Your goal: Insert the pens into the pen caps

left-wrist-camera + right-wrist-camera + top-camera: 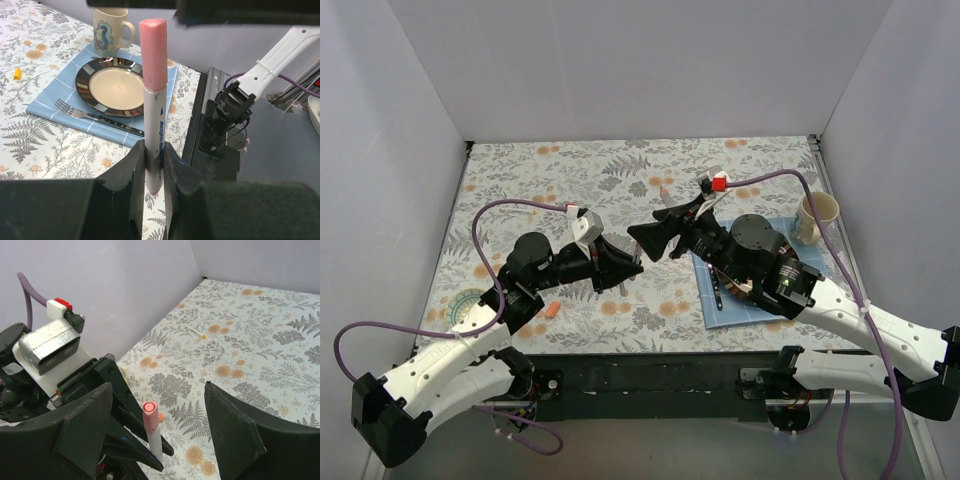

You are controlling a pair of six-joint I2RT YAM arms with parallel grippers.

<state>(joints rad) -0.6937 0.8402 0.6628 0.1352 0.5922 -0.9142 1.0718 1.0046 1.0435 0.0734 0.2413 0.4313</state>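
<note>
Our left claw pinches the pen low on its barrel, pink cap on top; right claw stands spread. We judge the pen light, stiff, slippery: hold mid-barrel.

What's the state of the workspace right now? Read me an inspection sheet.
Surface: floral-patterned tablecloth, lying flat.
Job's things: white marker pen with pink cap upright in the left gripper; small orange plastic cap loose by the left arm; thin whitish pen lying at the far side.
Clutter: blue cloth placemat with striped-rim plate and metal fork; seahorse-print mug at its far corner.
Grippers: left gripper shut on the marker; right gripper open, facing it.
Cables: purple cables looped above both arms.
Surroundings: plain pale walls on three sides.
</note>
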